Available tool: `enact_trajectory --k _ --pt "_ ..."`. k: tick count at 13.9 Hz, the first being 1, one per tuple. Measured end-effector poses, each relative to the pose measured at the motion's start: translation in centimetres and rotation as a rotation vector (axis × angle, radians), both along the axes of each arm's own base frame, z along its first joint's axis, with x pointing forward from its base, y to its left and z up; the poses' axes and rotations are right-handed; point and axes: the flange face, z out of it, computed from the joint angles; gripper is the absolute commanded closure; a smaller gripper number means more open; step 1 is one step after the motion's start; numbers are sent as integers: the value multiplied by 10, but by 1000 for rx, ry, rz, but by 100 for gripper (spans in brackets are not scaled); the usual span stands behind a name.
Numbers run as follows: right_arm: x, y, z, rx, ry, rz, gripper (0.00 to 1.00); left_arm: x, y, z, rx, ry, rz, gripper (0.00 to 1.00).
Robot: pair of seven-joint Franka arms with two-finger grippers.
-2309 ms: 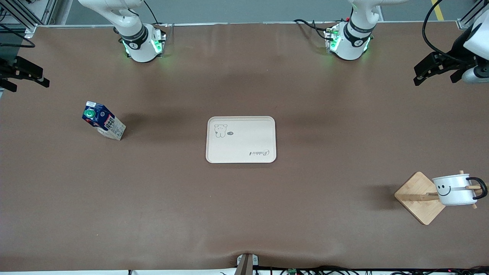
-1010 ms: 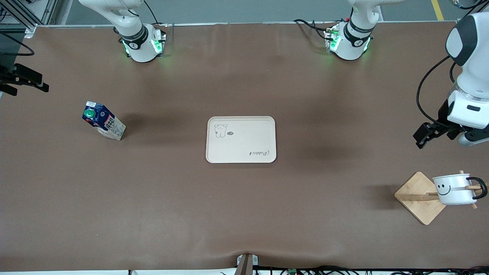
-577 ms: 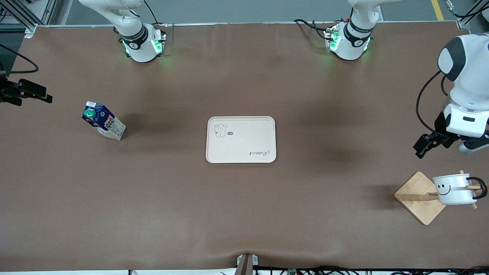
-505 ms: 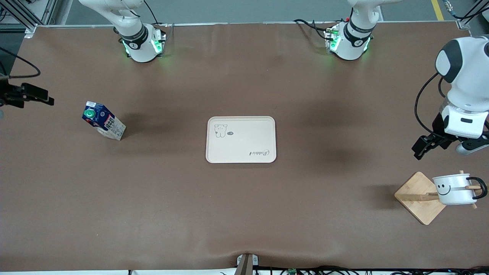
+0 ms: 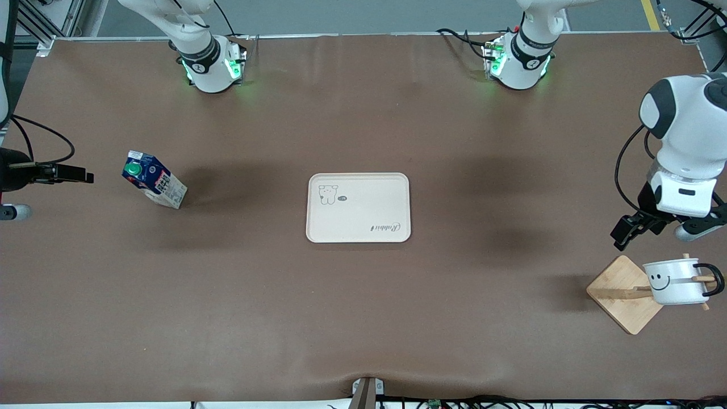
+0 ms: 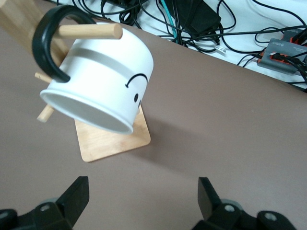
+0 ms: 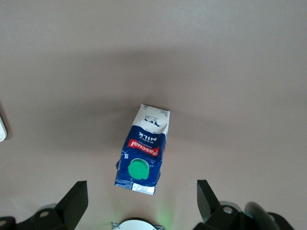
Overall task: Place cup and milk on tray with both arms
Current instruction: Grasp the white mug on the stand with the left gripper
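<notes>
The cream tray, printed with a small bear and a script word, lies flat in the middle of the brown worktop and carries nothing. Well away from the tray, toward the right arm's end of the worktop, the dark blue milk carton stands upright on its pale base, its round green cap on the gable top; the right wrist view shows the carton from above with its cap facing up. The right pincer hovers beside the carton, still farther from the tray, its fingers spread apart with nothing between them and no contact with the carton. Toward the left arm's end of the worktop, and nearer to the front camera than the tray, a square wooden stand holds the white smiley-face cup, which hangs tilted by its black loop handle on a wooden peg. The left pincer hangs over the bare worktop just beside the stand, between stand and tray but much closer to the stand. Its fingers stand wide apart, empty, clear of the cup and the stand's base.
</notes>
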Motion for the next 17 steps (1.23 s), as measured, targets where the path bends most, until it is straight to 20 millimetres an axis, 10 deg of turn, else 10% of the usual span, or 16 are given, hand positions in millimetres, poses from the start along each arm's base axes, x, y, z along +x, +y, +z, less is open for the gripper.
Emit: enact_trajectory --k 4,17 --pt "5 -8 -32 10 59 -12 0 7 4 -21 31 -17 -24 0" --pt "5 -3 -31 15 71 -4 0 26 26 -29 122 -99 -61 0"
